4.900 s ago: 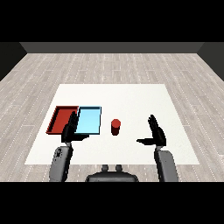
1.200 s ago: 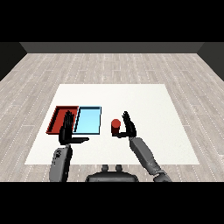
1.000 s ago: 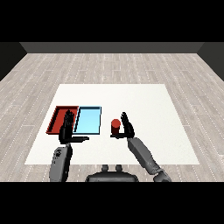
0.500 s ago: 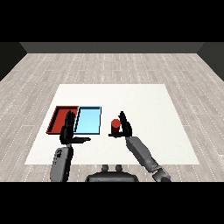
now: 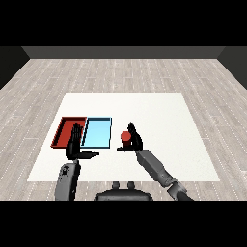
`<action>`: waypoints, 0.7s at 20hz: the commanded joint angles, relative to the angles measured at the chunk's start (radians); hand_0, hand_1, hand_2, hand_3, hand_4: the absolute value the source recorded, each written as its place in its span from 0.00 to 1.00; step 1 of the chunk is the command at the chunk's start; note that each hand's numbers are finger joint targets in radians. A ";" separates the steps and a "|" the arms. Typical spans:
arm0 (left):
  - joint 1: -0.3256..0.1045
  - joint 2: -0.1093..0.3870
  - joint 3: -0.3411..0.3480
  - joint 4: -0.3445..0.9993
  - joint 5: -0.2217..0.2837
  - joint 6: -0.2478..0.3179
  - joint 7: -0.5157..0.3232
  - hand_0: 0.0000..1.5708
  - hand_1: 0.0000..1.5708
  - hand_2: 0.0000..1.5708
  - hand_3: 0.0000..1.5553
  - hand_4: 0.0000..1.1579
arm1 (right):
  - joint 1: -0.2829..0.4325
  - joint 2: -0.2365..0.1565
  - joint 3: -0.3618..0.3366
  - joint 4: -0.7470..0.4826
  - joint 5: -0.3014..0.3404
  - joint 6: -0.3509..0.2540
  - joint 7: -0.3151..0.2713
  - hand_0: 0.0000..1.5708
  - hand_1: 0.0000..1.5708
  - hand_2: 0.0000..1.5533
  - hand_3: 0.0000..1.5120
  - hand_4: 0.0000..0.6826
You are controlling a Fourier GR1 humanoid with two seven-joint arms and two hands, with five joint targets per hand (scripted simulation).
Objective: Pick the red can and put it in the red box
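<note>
White table point(image 5: 164, 116) on grey plank floor point(image 5: 120, 72); right robot hand point(image 5: 134, 140) grasping red can point(image 5: 125, 138); left robot hand point(image 5: 74, 146) released.

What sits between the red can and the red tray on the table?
In the head view, the light blue tray lies between the red can and the red tray, right beside the red tray.

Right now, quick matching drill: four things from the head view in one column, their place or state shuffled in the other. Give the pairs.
Things:
1. small red can
2. shallow red tray
3. shallow light blue tray
4. black left hand

Places or states:
A. leftmost on the white table
B. fingers straight, raised in front of the trays
C. against the black right hand
D. between the red tray and the can

Pairs: 1-C, 2-A, 3-D, 4-B
</note>
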 commanded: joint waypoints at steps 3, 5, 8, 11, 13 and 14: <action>-0.083 0.059 0.068 0.011 0.060 -0.035 0.076 0.00 0.00 0.00 0.00 0.00 | -0.031 0.000 0.018 -0.019 -0.013 -0.021 0.039 0.00 0.00 0.00 0.00 0.00; -0.054 0.025 0.040 0.005 0.044 -0.017 0.048 0.00 0.00 0.00 0.00 0.00 | -0.070 0.000 -0.007 0.071 -0.024 0.012 0.020 0.00 0.00 0.00 0.00 0.00; -0.133 -0.019 0.002 0.080 -0.028 0.055 0.034 0.00 0.00 0.00 0.00 0.00 | 0.009 0.000 0.044 -0.051 0.022 -0.128 0.077 0.00 0.00 0.00 0.00 0.00; 0.014 0.032 0.032 -0.041 0.038 -0.029 0.029 0.00 0.00 0.00 0.00 0.00 | -0.015 0.000 0.016 -0.029 0.027 -0.149 0.124 0.00 0.00 0.00 0.00 0.00; -0.023 0.011 0.024 0.037 0.004 -0.004 -0.029 0.00 0.00 0.00 0.00 0.00 | 0.001 0.000 0.092 -0.018 -0.057 -0.260 0.056 0.73 0.73 0.80 0.79 0.00; 0.051 0.004 -0.006 -0.080 0.007 -0.002 0.045 0.00 0.00 0.00 0.00 0.00 | -0.091 0.000 0.033 0.101 -0.049 -0.228 0.077 1.00 1.00 0.98 0.98 0.85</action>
